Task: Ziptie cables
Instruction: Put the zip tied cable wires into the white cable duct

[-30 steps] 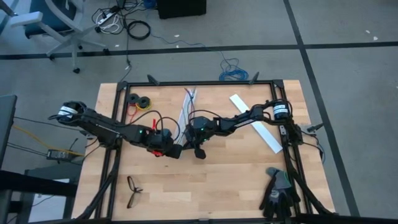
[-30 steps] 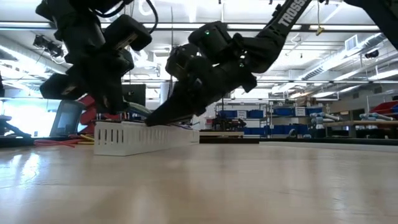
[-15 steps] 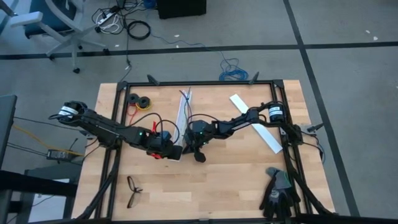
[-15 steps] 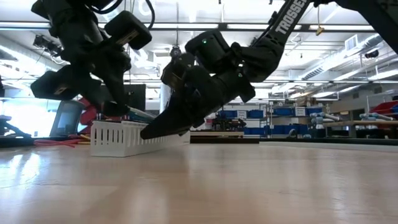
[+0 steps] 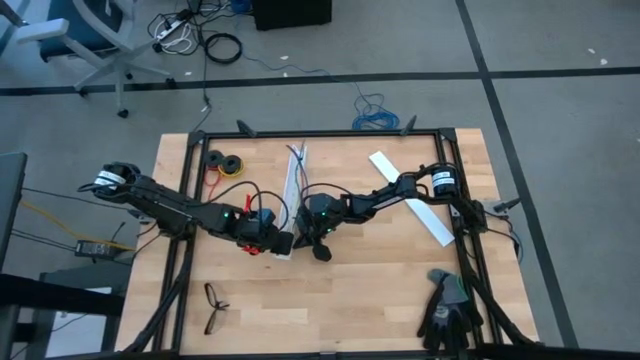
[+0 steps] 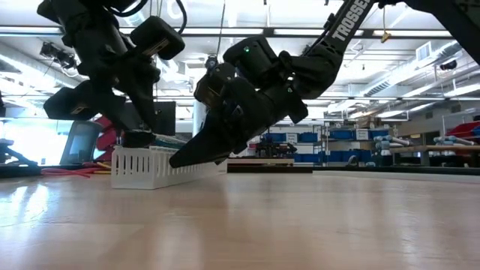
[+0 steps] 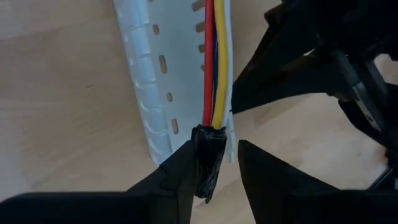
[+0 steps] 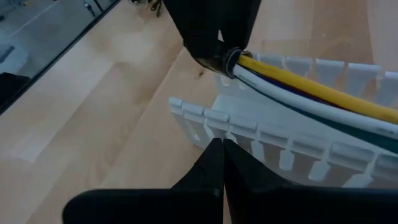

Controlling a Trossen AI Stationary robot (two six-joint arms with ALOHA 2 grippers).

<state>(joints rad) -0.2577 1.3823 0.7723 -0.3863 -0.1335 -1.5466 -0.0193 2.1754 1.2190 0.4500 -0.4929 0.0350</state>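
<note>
The cables (image 7: 214,62), a red, yellow, blue and white bundle, lie along the inside of the white slotted strip (image 5: 296,180), which rests on the table's middle. Their near end is wrapped in black tape. My left gripper (image 5: 283,243) stands over the strip's near end, part open around that taped end. My right gripper (image 5: 303,232) is shut. It slants down beside the strip's near end, on the table's right side of it, with its tip at the strip's slotted wall (image 8: 249,134). I can make out no zipties. My left gripper has the cables' black-taped end (image 7: 208,155) between its two fingers, coming from above and pointing down. The bundle runs away from the fingers along the strip's channel and lies inside it. My right gripper has its shut fingertips (image 8: 222,144) against the outer side of the strip's slotted wall (image 8: 214,124), near the strip's near end. It slants down from the table's right.
A flat white strip (image 5: 410,195) lies toward the right edge, and dark gloves (image 5: 445,305) lie at the near right corner. Black eyeglasses (image 5: 215,305) sit near the near left corner, tape rolls (image 5: 225,163) at the far left. Black frame rails border the table.
My right gripper has moved down and toward the table's near edge, up against the strip's near end. The strip has slid slightly toward the table's left. My left gripper has stayed over the strip's near end with the cables' taped end.
</note>
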